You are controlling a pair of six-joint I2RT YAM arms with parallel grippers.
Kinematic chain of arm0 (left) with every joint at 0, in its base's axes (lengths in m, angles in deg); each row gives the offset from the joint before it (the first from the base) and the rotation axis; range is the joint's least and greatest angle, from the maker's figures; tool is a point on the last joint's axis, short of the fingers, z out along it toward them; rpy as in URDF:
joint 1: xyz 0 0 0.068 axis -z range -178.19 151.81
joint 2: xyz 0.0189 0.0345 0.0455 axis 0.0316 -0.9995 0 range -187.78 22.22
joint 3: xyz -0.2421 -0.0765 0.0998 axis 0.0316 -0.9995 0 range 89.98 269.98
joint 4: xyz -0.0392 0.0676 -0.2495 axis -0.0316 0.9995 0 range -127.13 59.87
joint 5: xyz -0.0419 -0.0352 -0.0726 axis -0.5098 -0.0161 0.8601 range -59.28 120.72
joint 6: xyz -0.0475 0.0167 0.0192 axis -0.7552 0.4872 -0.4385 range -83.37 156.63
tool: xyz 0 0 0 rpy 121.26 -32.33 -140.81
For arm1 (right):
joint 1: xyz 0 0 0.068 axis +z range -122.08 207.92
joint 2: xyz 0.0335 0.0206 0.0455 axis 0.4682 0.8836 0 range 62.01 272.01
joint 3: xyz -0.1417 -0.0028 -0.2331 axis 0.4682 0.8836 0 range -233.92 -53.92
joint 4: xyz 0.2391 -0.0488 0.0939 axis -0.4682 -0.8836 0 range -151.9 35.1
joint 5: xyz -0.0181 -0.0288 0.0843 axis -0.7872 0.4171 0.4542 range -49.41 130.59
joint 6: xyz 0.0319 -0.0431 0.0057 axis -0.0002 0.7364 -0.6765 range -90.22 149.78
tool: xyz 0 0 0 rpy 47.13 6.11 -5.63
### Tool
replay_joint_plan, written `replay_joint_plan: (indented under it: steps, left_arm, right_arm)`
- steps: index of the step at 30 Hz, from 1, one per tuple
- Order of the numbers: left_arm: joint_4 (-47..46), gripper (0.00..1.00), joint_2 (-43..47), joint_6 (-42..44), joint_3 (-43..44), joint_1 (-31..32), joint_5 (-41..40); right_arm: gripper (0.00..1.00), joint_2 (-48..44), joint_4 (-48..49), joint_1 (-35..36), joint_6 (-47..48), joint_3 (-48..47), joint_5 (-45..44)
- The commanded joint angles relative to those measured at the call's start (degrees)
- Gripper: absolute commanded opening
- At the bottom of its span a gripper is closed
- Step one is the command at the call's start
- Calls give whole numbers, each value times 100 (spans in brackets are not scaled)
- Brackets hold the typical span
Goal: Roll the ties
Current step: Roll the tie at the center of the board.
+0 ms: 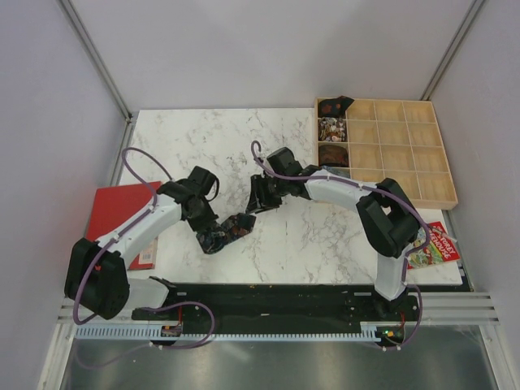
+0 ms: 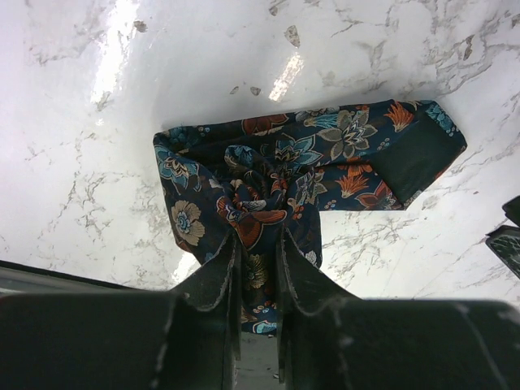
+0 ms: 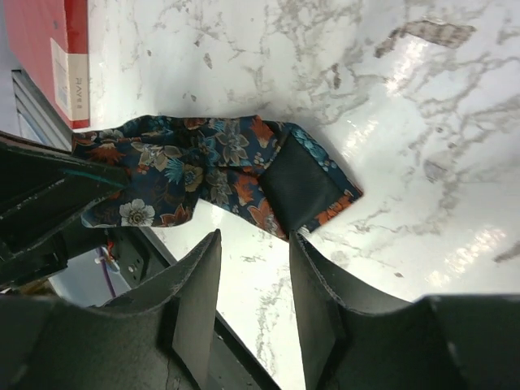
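Note:
A dark floral tie lies bunched on the marble table between the two arms. My left gripper is shut on one bunched end of the tie. The tie's other end, folded over to show its dark lining, lies flat on the table. My right gripper is open and empty, just above the table beside that folded end. In the top view it hovers by the tie's right end. Several rolled ties sit in the wooden box's left column.
A wooden compartment box stands at the back right. A red booklet lies at the left table edge, also in the right wrist view. A colourful booklet lies at the right front edge.

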Motion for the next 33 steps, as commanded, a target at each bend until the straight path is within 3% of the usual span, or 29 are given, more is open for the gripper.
replay_joint_plan:
  steps: [1,4,11,12,13,17,25,33]
  left_arm:
    - [-190,7,-270,179,340,87,-227]
    - [-225,14,-446,153,454,122,-210]
    - [-471,44,-851,143,841,298,124]
    - [-480,51,-886,187,920,333,177]
    - [-471,68,-921,240,1095,438,256]
    - [-392,91,-563,311,1228,614,283]
    - [469,92,1053,100,694,509,-533]
    - [461,85,2523,-260,-476,52,-526]
  right_arm:
    - [47,-342,-139,-52,294,338,-153]
    - [47,-413,-113,-43,320,514,-197]
    - [48,-518,28,-43,294,831,-267]
    - [47,-545,19,-52,303,822,-268]
    - [47,-562,11,-44,311,822,-268]
    - [47,-720,-60,-61,311,814,-329]
    - [48,-1142,-122,-26,154,656,-224]
    - [47,-985,-165,640,-154,-99,-215]
